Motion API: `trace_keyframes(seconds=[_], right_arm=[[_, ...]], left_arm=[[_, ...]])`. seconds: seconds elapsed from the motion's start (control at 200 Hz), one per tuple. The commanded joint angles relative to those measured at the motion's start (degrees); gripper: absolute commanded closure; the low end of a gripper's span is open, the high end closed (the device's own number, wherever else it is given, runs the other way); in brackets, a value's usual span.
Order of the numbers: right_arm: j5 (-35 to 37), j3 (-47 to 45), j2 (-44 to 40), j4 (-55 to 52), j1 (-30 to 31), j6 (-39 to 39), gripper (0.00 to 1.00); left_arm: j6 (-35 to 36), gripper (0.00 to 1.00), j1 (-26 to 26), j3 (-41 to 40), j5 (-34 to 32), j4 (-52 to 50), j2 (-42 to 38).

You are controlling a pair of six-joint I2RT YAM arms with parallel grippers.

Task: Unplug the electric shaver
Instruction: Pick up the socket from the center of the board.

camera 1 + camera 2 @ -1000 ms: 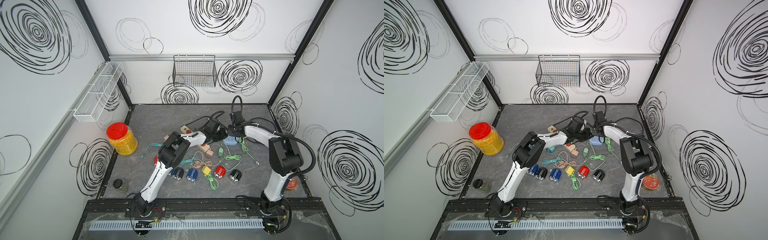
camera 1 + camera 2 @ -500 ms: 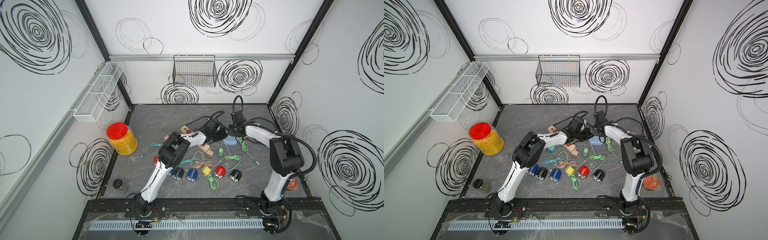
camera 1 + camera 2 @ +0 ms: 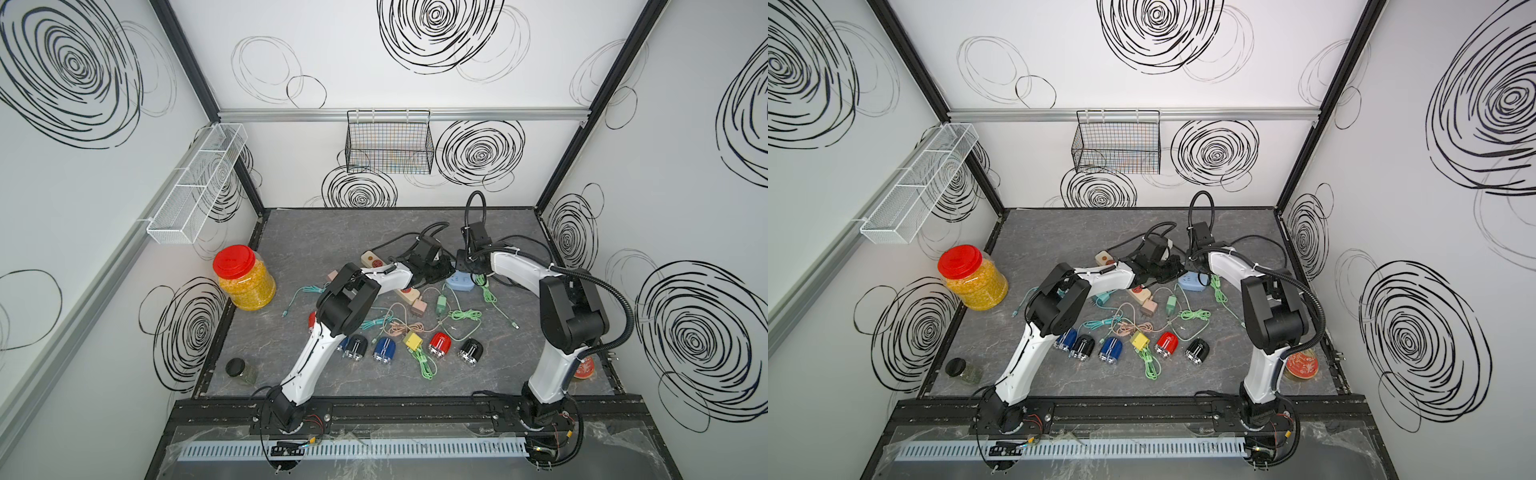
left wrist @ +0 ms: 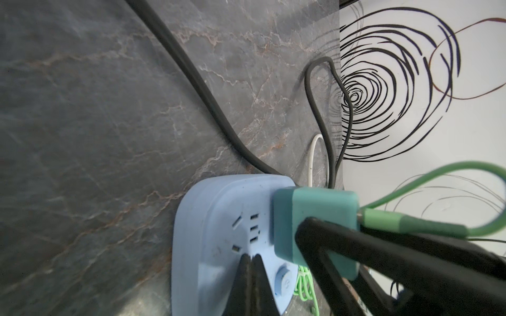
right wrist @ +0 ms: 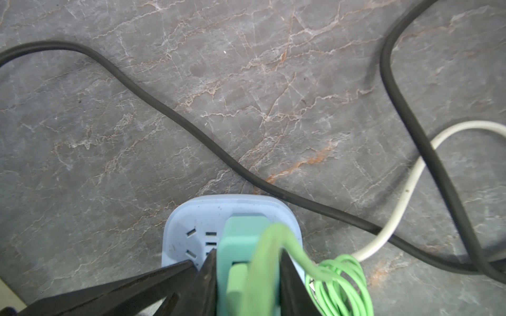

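The shavers (image 3: 439, 344) are lying nearest me on the counter (image 5: 191, 109). Farther out, my left hand (image 4: 250, 257), pinched together, is pinning the blue power strip (image 4: 219, 219) while my right hand (image 5: 247, 262) is clamping the teal plug (image 4: 315, 219), still seated; nothing is shifting yet.

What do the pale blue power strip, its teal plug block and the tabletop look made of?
Pale blue power strip: likely matte moulded plastic; rounded edges, dull sheen. Teal plug block: matte plastic, no glare. Grey tabletop: veined stone look; stone or laminate, unclear.
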Motion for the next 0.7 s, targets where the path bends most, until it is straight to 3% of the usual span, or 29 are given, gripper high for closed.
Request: trace_keyframes(seconds=[0.0,0.47,0.696], right_arm=[[3.67,3.19,-2.72,0.89,1.34,-0.91,0.80],[5.07,7.40,1.13,-1.91,3.06,-1.93,0.81],[5.67,6.75,-1.13,-2.34,2.92,-1.63,0.81]], left_arm=[[-0.23,1.00,0.20,-1.73,-2.94,-6.43,1.17],[-1.14,1.00,-0.07,-1.21,-3.13,-6.07,2.01],[-1.02,1.00,0.15,-1.60,-3.10,-5.77,1.49]])
